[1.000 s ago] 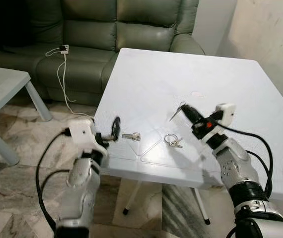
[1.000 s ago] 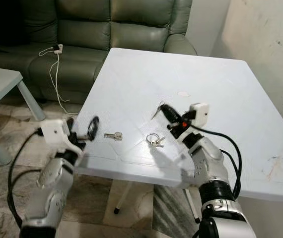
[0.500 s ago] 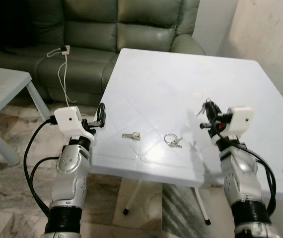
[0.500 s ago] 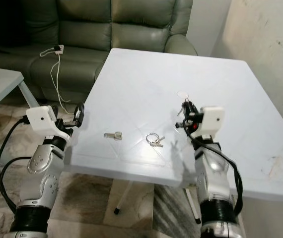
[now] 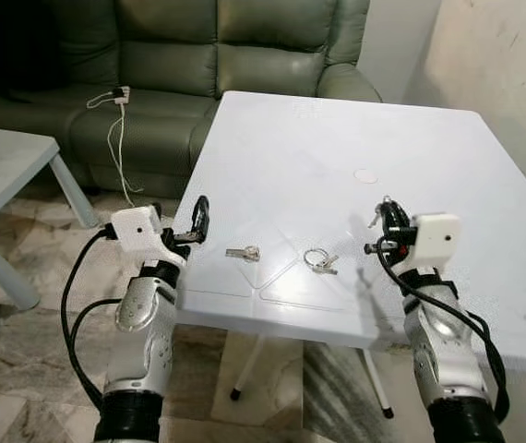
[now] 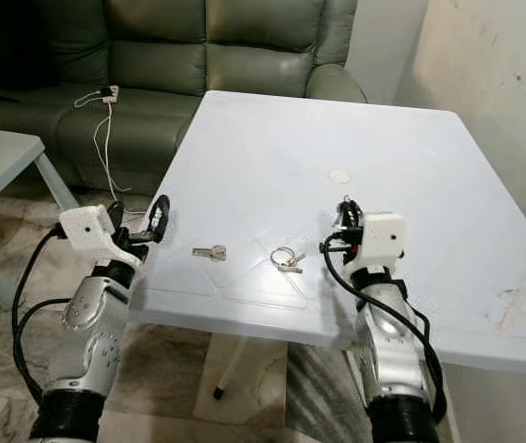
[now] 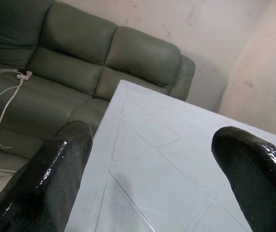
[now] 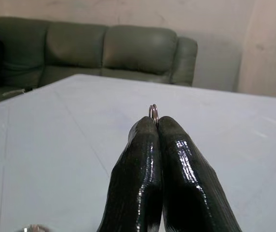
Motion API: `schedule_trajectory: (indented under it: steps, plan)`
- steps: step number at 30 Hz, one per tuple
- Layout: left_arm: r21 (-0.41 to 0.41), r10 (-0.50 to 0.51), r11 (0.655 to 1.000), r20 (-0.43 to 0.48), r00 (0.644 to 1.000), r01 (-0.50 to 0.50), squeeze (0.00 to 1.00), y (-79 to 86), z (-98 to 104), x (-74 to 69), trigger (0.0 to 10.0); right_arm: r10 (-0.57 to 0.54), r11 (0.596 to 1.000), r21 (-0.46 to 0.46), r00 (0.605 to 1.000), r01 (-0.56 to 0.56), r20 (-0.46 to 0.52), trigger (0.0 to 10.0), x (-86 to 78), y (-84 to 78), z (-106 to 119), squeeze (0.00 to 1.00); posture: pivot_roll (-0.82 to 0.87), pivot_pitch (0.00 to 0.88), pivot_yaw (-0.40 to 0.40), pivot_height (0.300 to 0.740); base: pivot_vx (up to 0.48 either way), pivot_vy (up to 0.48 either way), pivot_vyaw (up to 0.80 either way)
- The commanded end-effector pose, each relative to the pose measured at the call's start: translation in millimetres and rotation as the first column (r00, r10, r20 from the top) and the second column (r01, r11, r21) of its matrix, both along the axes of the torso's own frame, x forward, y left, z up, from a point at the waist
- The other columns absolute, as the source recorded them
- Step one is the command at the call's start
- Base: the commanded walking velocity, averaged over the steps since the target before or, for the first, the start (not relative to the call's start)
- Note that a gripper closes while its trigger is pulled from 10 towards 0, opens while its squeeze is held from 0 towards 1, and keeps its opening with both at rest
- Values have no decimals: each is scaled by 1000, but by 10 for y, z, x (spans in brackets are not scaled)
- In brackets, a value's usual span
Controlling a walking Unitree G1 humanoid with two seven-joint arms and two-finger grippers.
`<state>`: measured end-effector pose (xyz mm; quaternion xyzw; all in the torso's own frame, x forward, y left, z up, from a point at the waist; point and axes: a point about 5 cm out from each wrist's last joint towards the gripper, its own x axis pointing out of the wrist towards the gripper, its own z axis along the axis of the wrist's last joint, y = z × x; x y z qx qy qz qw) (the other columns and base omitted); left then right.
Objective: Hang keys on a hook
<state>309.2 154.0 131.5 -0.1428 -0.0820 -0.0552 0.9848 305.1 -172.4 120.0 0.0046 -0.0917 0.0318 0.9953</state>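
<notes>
Keys first: a key ring (image 8: 153, 111) sits pinched between the closed fingers of the right end effector (image 5: 388, 221), raised above the white counter (image 5: 429, 157) near its front edge. Just beside it on the counter lies a second ring of keys (image 5: 319, 261), and further left a single key (image 5: 244, 253). The left end effector (image 5: 197, 220) hovers at the counter's left edge with fingers apart and nothing between them. Behind stands a green sofa (image 5: 198, 55) with a white charger cable (image 5: 115, 138). No hook can be seen, and the grip looks thin: the ring could slip out on a swing. Against half a second ago, the right arm has shifted and turned, while the left end effector has barely moved.
</notes>
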Motion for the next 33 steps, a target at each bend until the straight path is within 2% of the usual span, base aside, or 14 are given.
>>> schedule_trajectory:
  steps: [1,8,17,21,26,29,33]
  plan:
    - [18,-7,1000,10,1000,7,0,18,26,-13,10000,-23,1000,-3,1000,23,-2,10000,-14,-15,47,0,1,0,-50,740,0,0,-475]
    - [28,20,999,26,999,-21,0,79,83,48,10000,-47,999,-9,999,47,-14,10000,23,2,70,0,-2,0,-42,740,0,0,-675]
    - [40,10,999,39,999,-12,0,72,117,59,10000,-47,999,-24,999,47,-13,10000,45,38,113,0,-1,0,-39,740,0,0,-738]
    - [96,12,995,44,999,-16,0,55,124,64,10000,-39,999,-35,999,38,-18,10000,49,61,113,0,1,0,-42,740,0,0,-738]
    - [84,16,996,37,999,-19,0,54,115,76,10000,-31,999,-33,999,30,-19,10000,57,78,120,0,1,0,-48,740,0,-384,-738]
    - [28,1,1000,37,999,-2,0,17,131,90,10000,-16,999,-39,1000,15,-21,10000,56,98,121,0,1,0,-50,740,0,-160,-735]
    - [49,6,999,27,1000,-7,0,21,124,102,10000,-14,999,-40,1000,13,-24,10000,53,99,123,0,-3,0,-49,740,0,0,-738]
